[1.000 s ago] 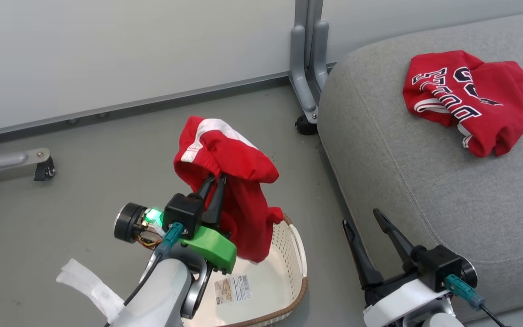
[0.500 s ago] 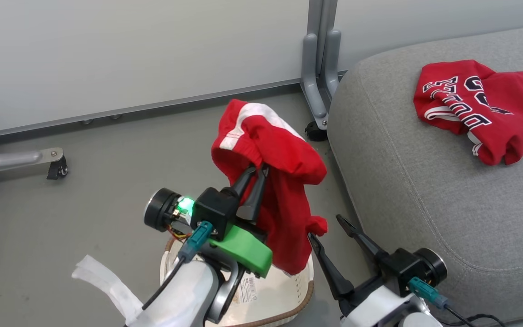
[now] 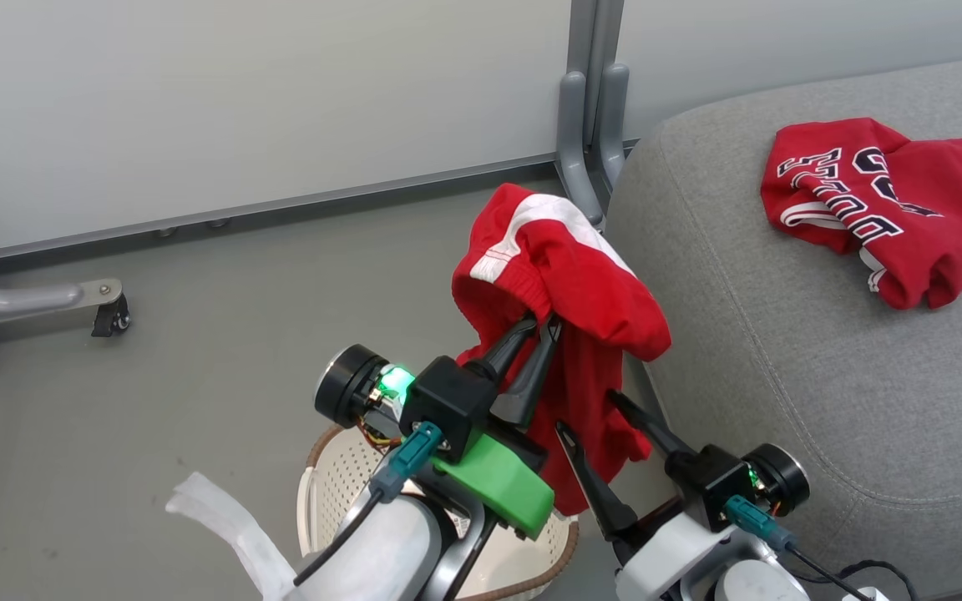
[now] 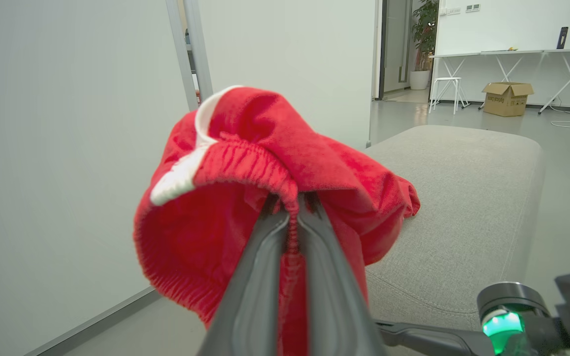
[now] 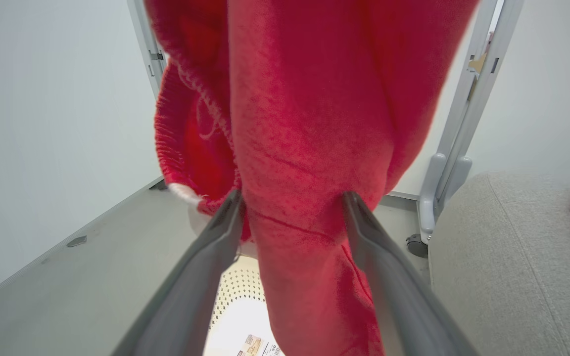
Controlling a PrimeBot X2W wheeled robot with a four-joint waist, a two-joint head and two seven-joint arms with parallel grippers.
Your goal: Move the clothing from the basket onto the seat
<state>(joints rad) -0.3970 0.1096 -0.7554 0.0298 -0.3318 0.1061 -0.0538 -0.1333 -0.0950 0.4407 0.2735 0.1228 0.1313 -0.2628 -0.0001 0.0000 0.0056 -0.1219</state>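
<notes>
Where the left gripper (image 3: 541, 324) reaches up above the floor, its two dark fingers are pressed tight together on the gathered elastic waistband of a pair of red shorts (image 3: 564, 275). The shorts drape over the fingertips like a hood, with a white stripe showing along the top fold. The rest of the cloth hangs straight down past the gripper's black body and green housing (image 3: 493, 488). Just beside it, lower and to the right, the right gripper (image 3: 588, 413) has its fingers spread wide, and the hanging leg of the shorts falls between them. In the right wrist view the cloth spans the gap from one finger to the other, though I cannot tell whether either finger presses on it. Below both grippers the cream perforated basket (image 3: 326, 476) sits on the grey floor (image 3: 197, 392), partly hidden by the left forearm, with a label sticker (image 5: 260, 346) on its bottom. The hem of the shorts hangs over the basket's right end. The shorts hang near the rounded left corner of the grey seat (image 3: 782, 351). A crumpled red jersey (image 3: 878, 200) with black letters outlined in white lies on the seat's far right part, well apart from the shorts. Behind the seat's corner a grey metal post (image 3: 585, 117) stands against the pale wall (image 3: 239, 100).
</notes>
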